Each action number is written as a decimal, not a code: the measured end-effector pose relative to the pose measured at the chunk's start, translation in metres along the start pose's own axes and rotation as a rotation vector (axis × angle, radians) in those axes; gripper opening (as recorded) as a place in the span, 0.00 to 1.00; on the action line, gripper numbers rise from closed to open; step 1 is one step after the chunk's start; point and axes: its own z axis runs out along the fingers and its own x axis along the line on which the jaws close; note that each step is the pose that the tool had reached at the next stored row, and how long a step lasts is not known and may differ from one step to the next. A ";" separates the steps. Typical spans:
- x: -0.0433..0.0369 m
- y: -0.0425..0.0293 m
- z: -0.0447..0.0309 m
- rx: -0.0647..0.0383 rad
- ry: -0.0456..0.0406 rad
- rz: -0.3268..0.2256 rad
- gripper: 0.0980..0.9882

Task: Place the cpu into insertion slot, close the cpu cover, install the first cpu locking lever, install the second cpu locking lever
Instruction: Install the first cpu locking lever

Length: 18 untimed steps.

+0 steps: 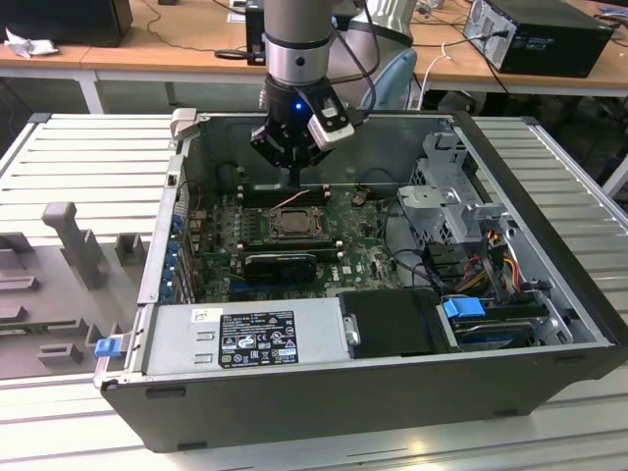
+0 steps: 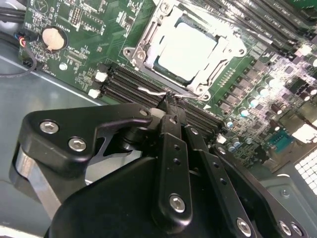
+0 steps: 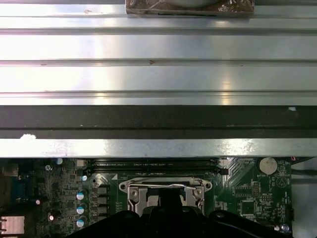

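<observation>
The cpu [image 2: 185, 49] lies flat in the insertion slot [image 1: 292, 222] on the green board inside the open computer case. The cpu cover [image 2: 142, 49], a metal frame, lies down around the cpu's pale face. A thin wire locking lever [image 2: 148, 90] runs along the slot's edge nearest the gripper; it also appears in the first wrist view as a bright wire [image 3: 163, 186] across the slot. My gripper [image 2: 168, 101] is shut, and its tips are at this lever, just beside the slot's rim. In the exterior view the gripper [image 1: 292, 179] hangs just behind the slot.
Black memory slots [image 2: 126, 82] run between gripper and socket. A coin battery [image 2: 53, 38] sits on the board. A power supply [image 1: 245, 339] lines the case front; a drive cage [image 1: 451, 186] and cables [image 1: 471, 265] fill the exterior view's right. Grey fixtures [image 1: 69, 235] stand outside the case.
</observation>
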 end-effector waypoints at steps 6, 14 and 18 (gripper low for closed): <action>-0.0001 -0.0016 0.0026 -0.037 0.0006 0.001 0.01; -0.0004 -0.0021 0.0189 -0.039 0.0028 -0.022 0.01; -0.0025 -0.0003 0.0236 -0.039 0.0037 -0.032 0.01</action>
